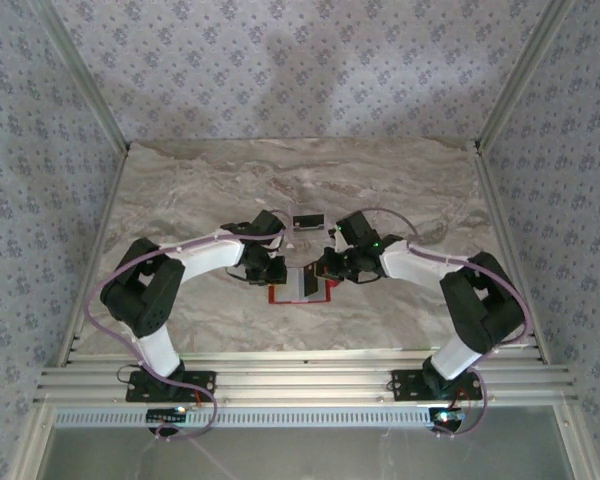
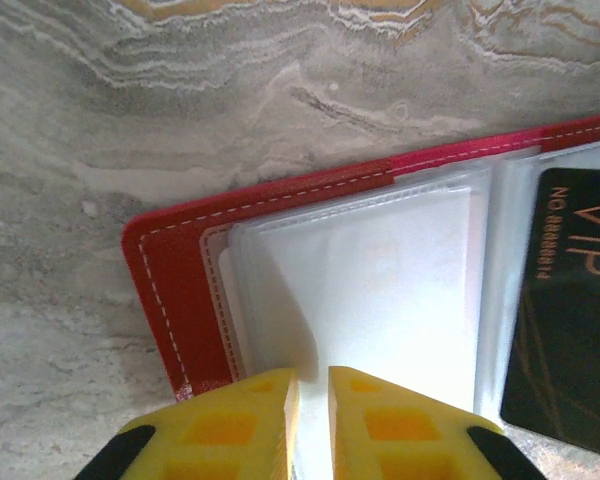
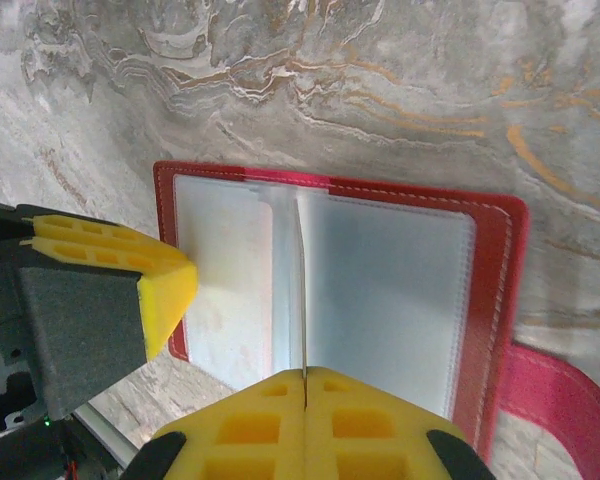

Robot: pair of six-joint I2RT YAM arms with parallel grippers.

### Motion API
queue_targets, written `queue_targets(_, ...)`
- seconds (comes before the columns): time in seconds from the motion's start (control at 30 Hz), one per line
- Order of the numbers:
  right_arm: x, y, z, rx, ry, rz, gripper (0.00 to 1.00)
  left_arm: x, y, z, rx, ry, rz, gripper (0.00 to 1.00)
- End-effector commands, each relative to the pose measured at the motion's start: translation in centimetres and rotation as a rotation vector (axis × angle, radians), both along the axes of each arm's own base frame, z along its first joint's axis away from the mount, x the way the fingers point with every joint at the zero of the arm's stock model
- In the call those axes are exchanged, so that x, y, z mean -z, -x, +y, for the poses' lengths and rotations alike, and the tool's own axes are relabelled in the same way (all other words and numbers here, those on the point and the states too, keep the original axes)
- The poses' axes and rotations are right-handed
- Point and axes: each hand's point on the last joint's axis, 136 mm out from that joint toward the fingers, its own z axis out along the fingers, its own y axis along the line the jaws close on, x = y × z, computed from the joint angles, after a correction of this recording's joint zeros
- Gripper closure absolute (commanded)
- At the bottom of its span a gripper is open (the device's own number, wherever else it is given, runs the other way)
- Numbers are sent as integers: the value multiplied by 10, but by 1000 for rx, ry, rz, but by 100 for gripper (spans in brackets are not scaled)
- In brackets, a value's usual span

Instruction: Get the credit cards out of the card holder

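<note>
The red card holder lies open on the marble table between both arms, its pale pockets facing up. My right gripper is shut on a thin credit card that stands edge-on over the card holder's middle. In the left wrist view that credit card shows a black face with gold VIP lettering. My left gripper rests over the left pale pocket, with its jaws a narrow gap apart and nothing between them. One of its yellow fingers shows at the wallet's left edge. Another credit card, black, lies in a clear tray behind the wallet.
The wallet's red snap tab sticks out on its right side. Metal frame rails run along the near table edge, and patterned walls close in the back and sides. Bare marble surrounds the wallet.
</note>
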Motion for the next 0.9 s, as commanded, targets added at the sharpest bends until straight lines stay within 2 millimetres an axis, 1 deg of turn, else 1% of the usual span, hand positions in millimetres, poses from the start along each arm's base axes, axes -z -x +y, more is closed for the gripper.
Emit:
queue_targets(0.0, -8, 3, -14, -6, 58, -30, 100, -7, 9, 6, -2, -28, 14, 79)
queue_targets(0.07, -14, 1, -19, -4, 82, -47, 100, -14, 5, 5, -5, -18, -3, 76)
queue_targets(0.2, -27, -8, -26, -57, 144, -112, 100, -28, -1, 2, -11, 3, -40, 74)
queue_targets(0.3, -40, -16, -29, -149, 197, -215, 100, -36, -3, 2, -16, 10, -61, 74)
queue_targets(0.37, -48, -21, -28, -241, 240, -274, 100, -39, -5, 3, -20, 15, -75, 74)
queue_targets(0.43, -55, -28, -30, -320, 299, -329, 100, -41, -5, 7, -28, 13, -81, 74)
queue_targets(0.5, -63, -32, -26, -415, 308, -368, 100, -41, -5, 12, -34, 12, -83, 74)
queue_targets(0.53, -69, -37, -23, -455, 313, -405, 100, -40, -6, 15, -40, 10, -84, 74)
queue_targets(0.57, -72, -41, -21, -476, 328, -422, 100, -39, -6, 18, -46, 6, -83, 74)
queue_targets(0.6, -75, -46, -21, -542, 359, -468, 100, -37, -6, 21, -56, 4, -80, 74)
queue_targets(0.67, -77, -56, -22, -628, 420, -534, 100, -35, -7, 28, -76, 6, -79, 74)
queue_targets(0.73, -79, -60, -20, -737, 468, -592, 100, -33, -6, 33, -93, 10, -74, 73)
queue_targets(0.87, -78, -72, -17, -901, 526, -679, 100, -28, -5, 43, -113, 8, -64, 74)
